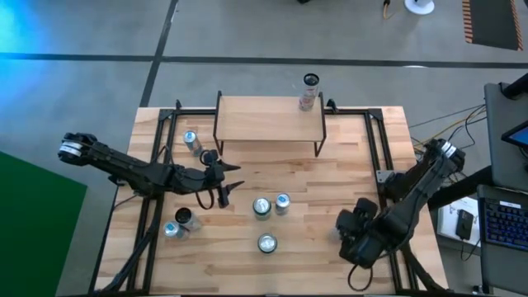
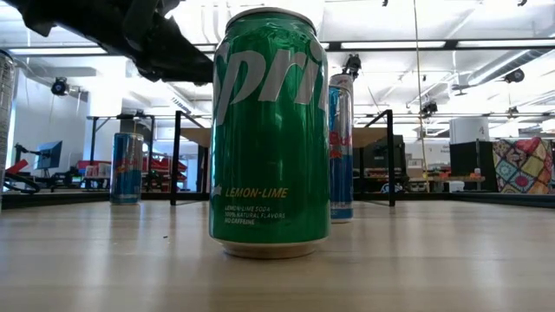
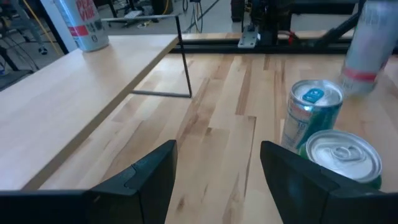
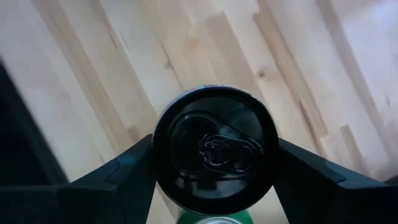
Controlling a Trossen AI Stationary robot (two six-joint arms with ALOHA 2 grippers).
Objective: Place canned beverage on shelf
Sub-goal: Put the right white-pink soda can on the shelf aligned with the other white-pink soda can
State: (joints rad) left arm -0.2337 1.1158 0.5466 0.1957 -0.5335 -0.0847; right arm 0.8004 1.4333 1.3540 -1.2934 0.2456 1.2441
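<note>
Black-topped round metal can [image 4: 214, 149] stands upright, right gripper [image 4: 214, 163] jaws clamped on it; left gripper [image 3: 217, 180] jaws apart.

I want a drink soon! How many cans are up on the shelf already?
One white can stands on the shelf. The right pincer grips a black-topped can. The left pincer is open and empty. Other cans wait on the table.

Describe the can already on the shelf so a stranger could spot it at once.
Find the shelf, the raised plank rack at the table's far edge. At its right end stands one can, white with red lettering. It is the only can up there; the others stand on the tabletop.
</note>
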